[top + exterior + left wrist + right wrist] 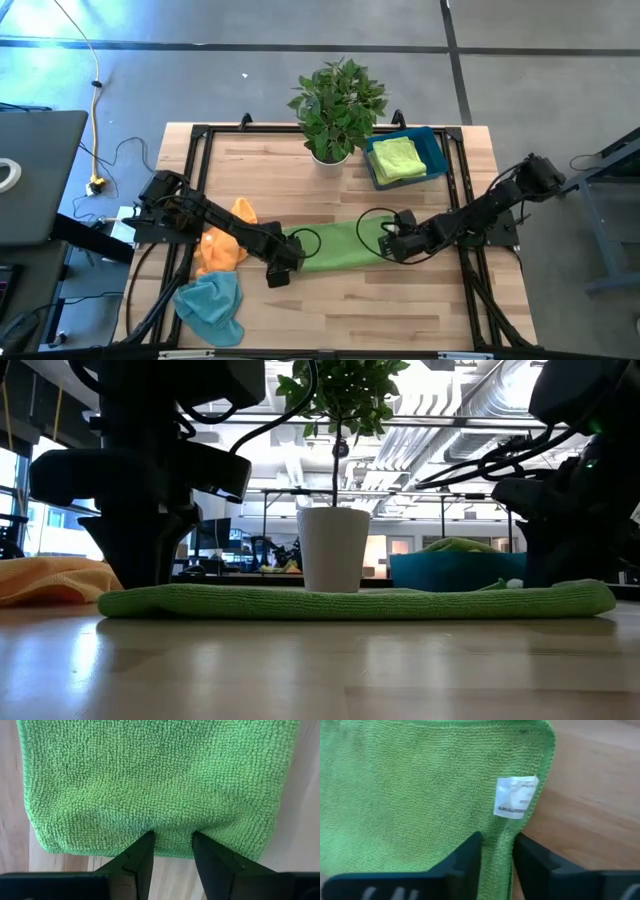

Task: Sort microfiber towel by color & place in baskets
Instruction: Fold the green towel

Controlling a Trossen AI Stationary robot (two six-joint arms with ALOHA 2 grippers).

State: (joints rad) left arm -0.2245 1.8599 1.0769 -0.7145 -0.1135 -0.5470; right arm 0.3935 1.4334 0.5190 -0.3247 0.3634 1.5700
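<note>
Flat green microfiber towel [335, 249] lies mid-table between both claws: left gripper [172, 839] is part open over a fold at one end, right gripper [496, 844] is closing around the opposite edge beside its white tag [515, 796].

Grey concrete floor [540, 25], exposed ceiling ducts [470, 405], bright windows [40, 520], yellow cable [97, 110], distant desks
</note>
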